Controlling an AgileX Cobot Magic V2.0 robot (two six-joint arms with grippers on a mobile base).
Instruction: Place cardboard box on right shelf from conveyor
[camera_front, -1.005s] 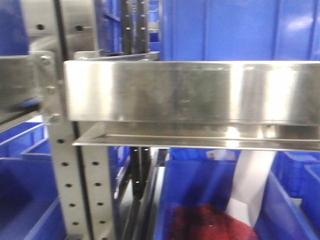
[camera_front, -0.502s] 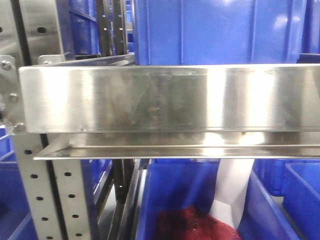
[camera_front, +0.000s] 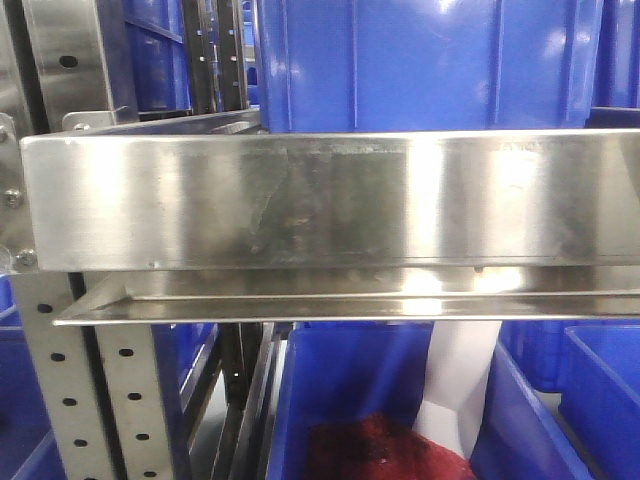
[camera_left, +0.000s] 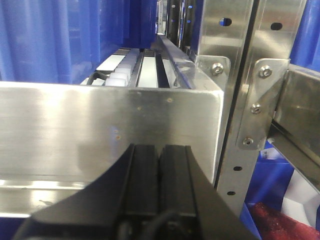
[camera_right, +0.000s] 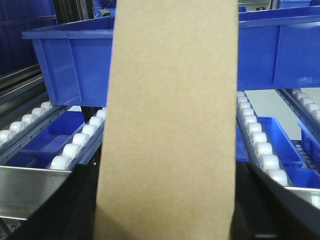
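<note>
Left gripper (camera_left: 159, 150): the black fingers are pressed together with nothing between them. They point at the steel lip from just short of it.
Perforated upright (camera_left: 240, 100): it stands just right of the lip's end, bolted to it.
Right shelf (camera_front: 330, 200): a tall brushed-steel front lip with white roller tracks (camera_right: 75, 145) running back behind it.
Blue bin (camera_right: 75, 65): it sits on the rollers, further back than the lip.
Cardboard box (camera_right: 170, 100): it is carried in the air in front of the shelf, with its long axis upright and its broad face towards the wrist camera.
Right gripper (camera_right: 165, 172): dark fingers flank the box's lower sides and pinch it.
Conveyor: not in view.
Deciding relation: the shelf lies straight ahead of the box, so the move is forward over the lip and down onto the rollers, short of the bin. The right arm does the work and the left looks idle.
Front view: it shows only the lip's face and the bins above and below, with no arm and no box.
Left wrist view: it shows the rollers behind the lip.
Right wrist view: it alone shows the box. The box's bottom edge is out of frame, so I cannot tell whether it clears the lip.
</note>
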